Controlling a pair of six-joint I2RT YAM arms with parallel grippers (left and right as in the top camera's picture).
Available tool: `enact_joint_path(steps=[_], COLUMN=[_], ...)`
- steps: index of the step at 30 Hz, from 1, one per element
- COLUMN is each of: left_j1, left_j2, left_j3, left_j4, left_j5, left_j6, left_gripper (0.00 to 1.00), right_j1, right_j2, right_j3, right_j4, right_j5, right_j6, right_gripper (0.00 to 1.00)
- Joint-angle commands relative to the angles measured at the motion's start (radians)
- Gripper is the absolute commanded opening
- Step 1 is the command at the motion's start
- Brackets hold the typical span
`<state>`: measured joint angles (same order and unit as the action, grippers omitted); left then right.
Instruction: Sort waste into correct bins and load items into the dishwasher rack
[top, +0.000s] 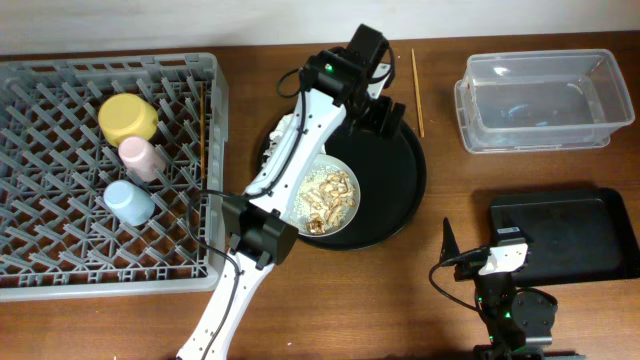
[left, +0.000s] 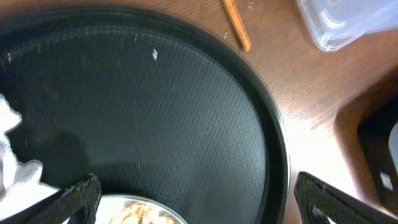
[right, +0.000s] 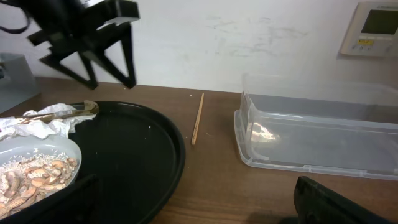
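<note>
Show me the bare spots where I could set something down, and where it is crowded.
Free: the wood strip between round tray and black container; the wood on the robot's side of the tray, between left arm and right arm; the tray's right half. Crowded: its left side, with plate and napkin.

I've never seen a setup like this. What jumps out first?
The big grey rack on the left catches the eye, with a yellow bowl, pink cup and blue cup in it. In the middle, the left arm stretches over a round black tray carrying a plate of food scraps.
</note>
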<state>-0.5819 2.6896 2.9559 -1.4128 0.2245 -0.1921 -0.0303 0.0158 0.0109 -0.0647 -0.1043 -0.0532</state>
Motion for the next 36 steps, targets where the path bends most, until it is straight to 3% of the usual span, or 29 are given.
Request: enact_joint_path(steps=[1,6,13,15,18,23,28,36], left_j1=[-0.016,-0.067,-0.117,-0.137,-0.154,-0.169,-0.172,-0.179], left_j2=[-0.037,-0.036,-0.036,-0.036,-0.036,-0.036,-0.032,0.031], left_j3=[0.000,-0.016,-0.222,-0.293,-0.349,-0.430,-0.473,-0.474], left_j4=[0.150,0.421,0.769,0.850,0.925,1.037,1.081,1.109], left_j5=[-0.047,-0.200,-0.380,-0.478,-0.565,-0.587,-0.587,-0.588], left_j6=[-0.017,-0.039,-0.088,-0.088,-0.088,-0.122,-0.206,-0.208], left_gripper=[0.99,0.99,0.98,0.93,0.76,0.70,0.71,0.71], right_j1=[-0.003,-0.003,-0.003,-0.003,-0.003,-0.003,-0.003,-0.003], right_j2=[-0.007,-0.007,-0.007,-0.007,-0.007,-0.007,-0.007,-0.007], right_j3=[-0.005,-0.005,-0.005,-0.005,-0.005,-0.005,-0.005,-0.005], right_j4=[-0.006,-0.006,-0.006,-0.006,-0.006,-0.006,-0.006,-0.006], right_j5=[0.005,0.005,0.005,0.005,0.005,0.005,0.005,0.005], right_j6=[0.001,0.001,0.001,0.001,0.001,0.001,0.001,0.001], right_gripper=[0.98,0.98,0.98,0.98,0.98,0.98,0.98,0.98])
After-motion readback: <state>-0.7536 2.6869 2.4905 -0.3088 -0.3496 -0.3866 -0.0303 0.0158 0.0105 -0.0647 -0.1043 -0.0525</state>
